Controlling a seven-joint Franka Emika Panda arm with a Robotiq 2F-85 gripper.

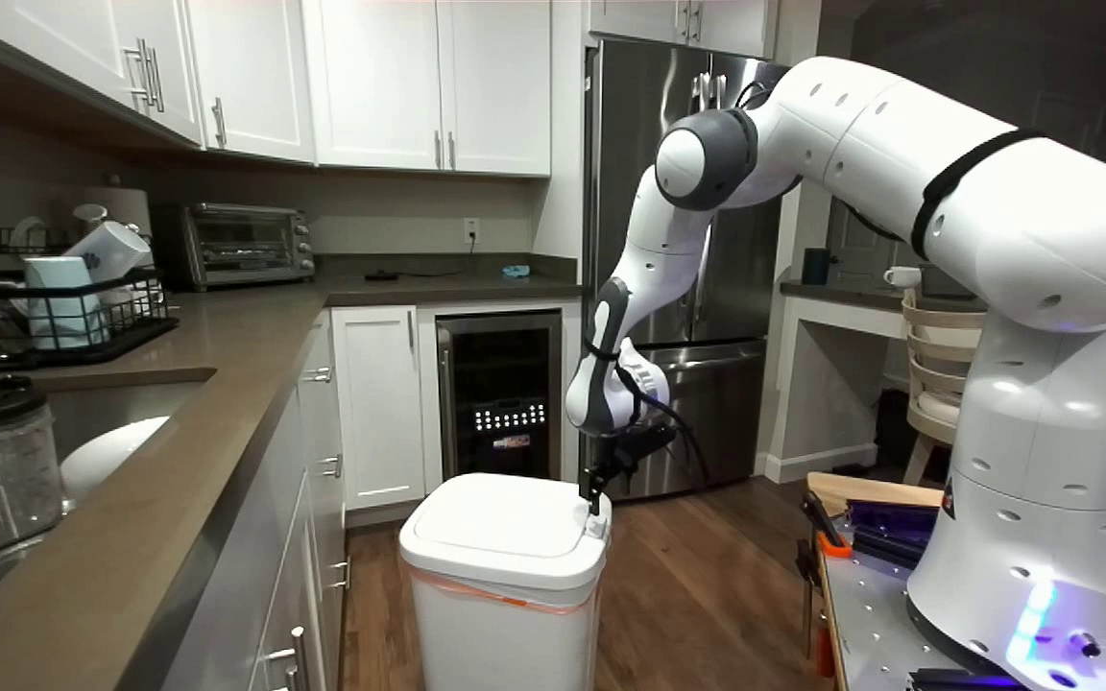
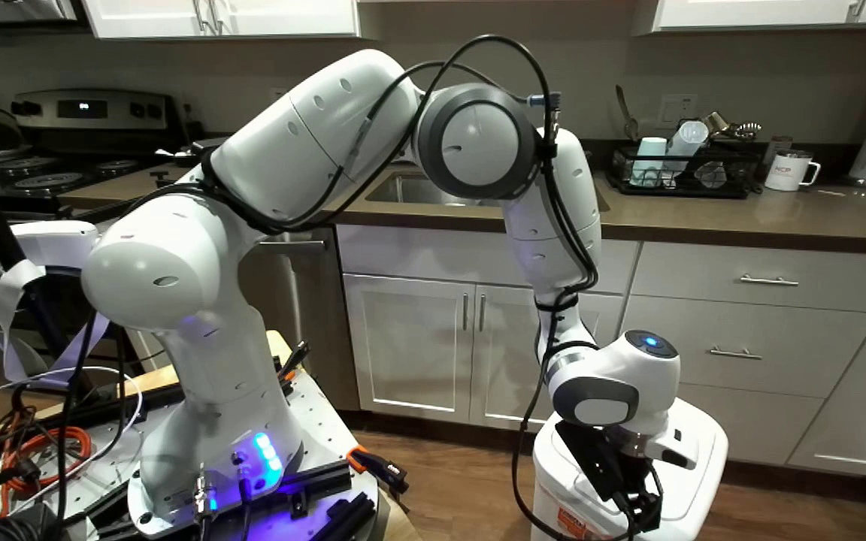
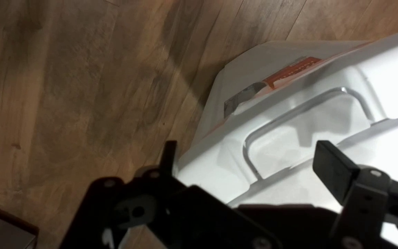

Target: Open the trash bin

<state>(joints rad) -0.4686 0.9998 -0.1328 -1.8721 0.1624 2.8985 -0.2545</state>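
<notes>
trash bin (image 1: 507, 638): lid (image 1: 495, 515) down | gripper (image 3: 246, 152): spread, contact unclear | rack (image 2: 688, 189): cups (image 2: 688, 137)

2 exterior views: dim, uneven | base light (image 2: 267, 452) blue (violet nearby) | wrist view: floor (image 3: 195, 79) shadowed, tool (image 3: 247, 160) blurred

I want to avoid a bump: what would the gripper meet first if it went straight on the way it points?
Likely the trash bin, near its rounded panel; the gripper points down there, jaws open. Whether they touch is unclear.
</notes>
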